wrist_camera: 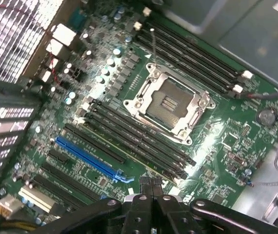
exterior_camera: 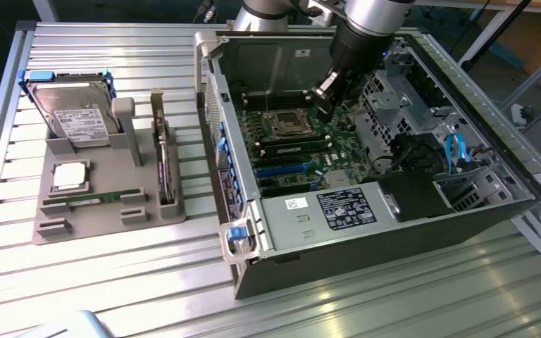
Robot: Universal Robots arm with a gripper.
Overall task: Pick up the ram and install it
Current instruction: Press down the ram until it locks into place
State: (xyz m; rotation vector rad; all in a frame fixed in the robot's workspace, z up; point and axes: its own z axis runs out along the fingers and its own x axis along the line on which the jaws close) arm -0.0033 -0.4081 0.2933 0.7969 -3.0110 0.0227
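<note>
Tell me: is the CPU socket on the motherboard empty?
Yes, the CPU socket stands open with bare contacts, no processor seated.

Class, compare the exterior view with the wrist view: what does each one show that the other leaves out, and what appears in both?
Exterior view alone: the grey holder on the slatted table, carrying a hard drive, a square silver processor and one ram lying flat.

Wrist view alone: the gripper, fingers closed together with nothing between them, close above the board.

Both: the motherboard, its open processor socket and black memory slots.
</note>
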